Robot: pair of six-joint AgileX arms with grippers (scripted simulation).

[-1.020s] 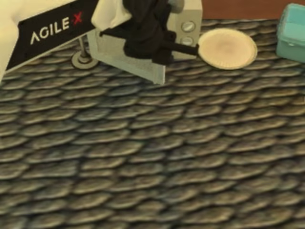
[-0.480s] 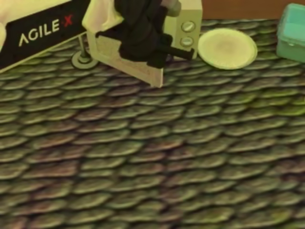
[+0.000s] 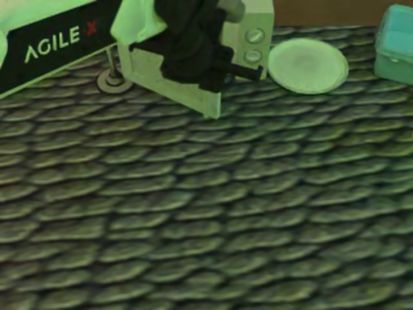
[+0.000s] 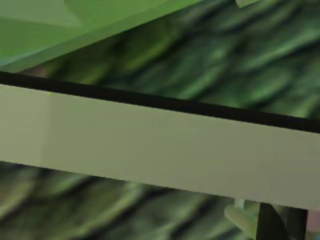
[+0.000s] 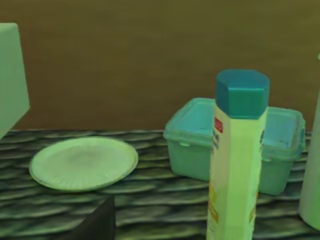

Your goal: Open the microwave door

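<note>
White microwave door [image 3: 174, 87] swung ajar, left hand [image 3: 248, 70] over it, grip unclear, blue box [image 5: 235, 142] empty.

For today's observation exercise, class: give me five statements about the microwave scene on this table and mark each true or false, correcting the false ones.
1. The microwave door stands swung partly open from the microwave. True.
2. The round plate sits inside the microwave. False: it lies on the table to the microwave's right.
3. The left hand is at the microwave's front. True.
4. The light blue box is at the table's left side. False: it is at the right edge.
5. A bottle with a teal cap stands upright. True.
</note>
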